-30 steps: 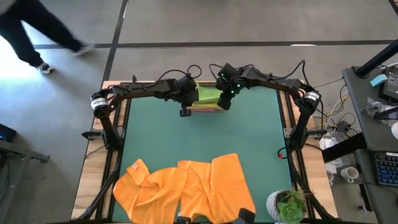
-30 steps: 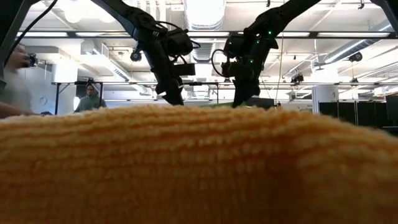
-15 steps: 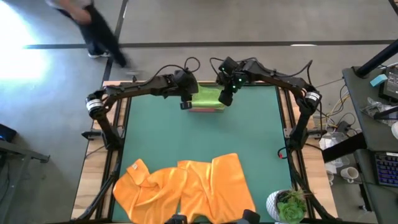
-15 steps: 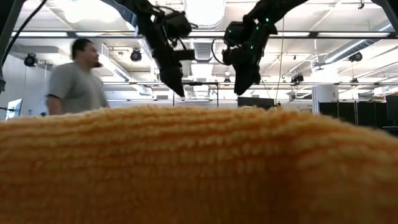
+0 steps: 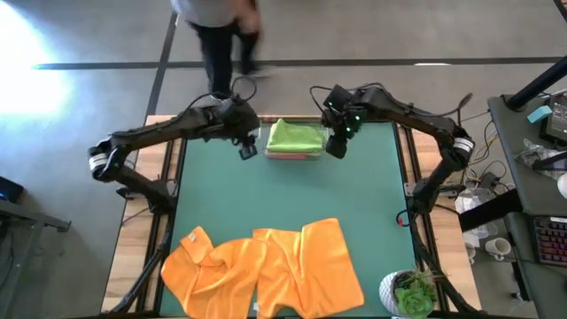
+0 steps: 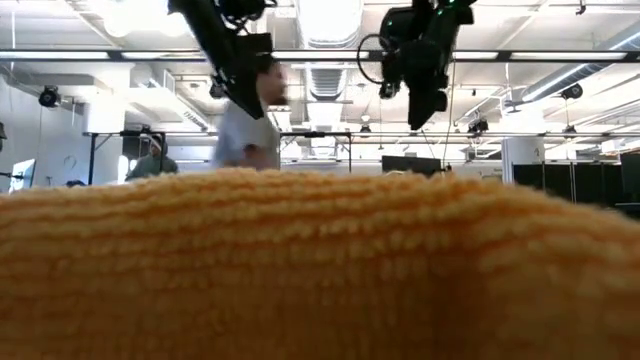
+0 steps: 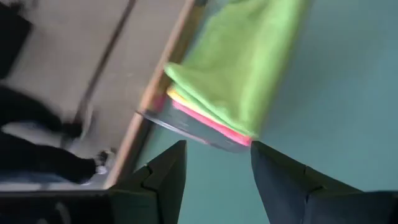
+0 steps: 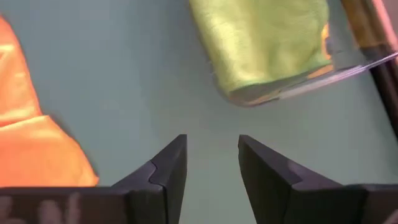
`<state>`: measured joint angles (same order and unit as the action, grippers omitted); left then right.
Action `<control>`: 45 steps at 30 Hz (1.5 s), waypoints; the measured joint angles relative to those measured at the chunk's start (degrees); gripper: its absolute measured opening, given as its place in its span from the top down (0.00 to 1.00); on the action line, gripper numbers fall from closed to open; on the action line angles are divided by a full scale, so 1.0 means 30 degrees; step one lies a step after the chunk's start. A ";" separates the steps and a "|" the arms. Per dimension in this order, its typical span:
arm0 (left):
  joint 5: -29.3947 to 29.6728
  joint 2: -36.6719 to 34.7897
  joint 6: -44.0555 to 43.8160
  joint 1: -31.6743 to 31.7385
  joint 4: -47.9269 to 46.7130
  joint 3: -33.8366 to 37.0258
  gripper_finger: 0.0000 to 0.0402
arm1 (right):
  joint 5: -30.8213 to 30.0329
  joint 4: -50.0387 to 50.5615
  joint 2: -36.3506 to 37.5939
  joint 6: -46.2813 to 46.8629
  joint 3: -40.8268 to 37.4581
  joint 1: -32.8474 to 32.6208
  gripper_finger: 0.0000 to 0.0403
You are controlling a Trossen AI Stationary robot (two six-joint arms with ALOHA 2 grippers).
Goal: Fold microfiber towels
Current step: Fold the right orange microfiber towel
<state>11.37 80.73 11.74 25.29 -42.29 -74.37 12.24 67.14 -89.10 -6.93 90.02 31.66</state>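
High view: clear tray [image 5: 312, 156] holds folded green towel [image 5: 295, 136]; both claws [image 5: 246, 151] [image 5: 337, 147] gape empty beside it.

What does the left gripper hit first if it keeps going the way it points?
Probably the clear tray holding the stack topped by the green towel. The left gripper is open and empty, aimed at the tray's near edge; depth is unclear.
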 joint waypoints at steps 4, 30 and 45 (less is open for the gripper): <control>-0.0274 -0.1328 -0.1175 -0.0791 0.0040 0.1704 0.59 | 0.0003 -0.0574 0.0982 0.0747 -0.1246 -0.0763 0.67; -1.1518 -0.0932 -0.3803 -0.6680 0.7224 0.7844 0.59 | -0.0086 -0.7301 0.1917 1.3048 -0.7528 -1.1095 0.70; -1.3469 0.3990 -0.6329 -1.0172 1.1450 0.8226 0.59 | -0.0287 -1.3793 0.1888 1.9757 -1.2182 -1.4837 0.71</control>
<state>-29.04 92.70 -7.25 -5.23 -7.94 -49.69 11.38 25.76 -83.44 52.34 53.48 -12.85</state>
